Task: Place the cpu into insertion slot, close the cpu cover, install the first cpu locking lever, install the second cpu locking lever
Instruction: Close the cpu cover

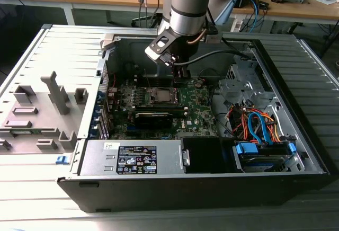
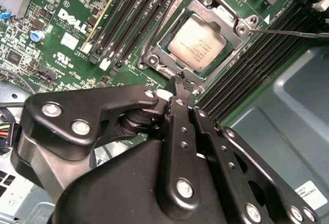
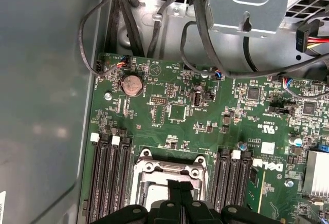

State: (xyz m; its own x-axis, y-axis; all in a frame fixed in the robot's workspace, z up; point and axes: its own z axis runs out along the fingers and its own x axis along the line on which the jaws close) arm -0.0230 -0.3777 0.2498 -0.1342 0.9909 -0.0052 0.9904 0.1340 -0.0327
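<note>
The cpu (image 2: 197,41) lies flat in the insertion slot (image 1: 160,96) on the green motherboard, its pale metal top showing. The silver cpu cover (image 2: 208,5) lies down over it, framing it through its window. A thin metal locking lever (image 2: 288,31) sticks out from one socket corner over the memory slots. My gripper (image 2: 180,81) hovers at the socket's edge, its black fingers pressed together with nothing seen between them. In the first wrist view the fingertips (image 3: 177,187) stand just over the cover's frame (image 3: 169,168). The exterior view has the gripper (image 1: 181,76) just to the right of the socket.
Black memory slots (image 2: 128,18) flank the socket on both sides. The case's grey wall (image 2: 293,106) rises close by. Bundled cables (image 1: 254,122) and a drive cage fill the exterior view's right. A power supply (image 1: 135,159) sits at the case's front.
</note>
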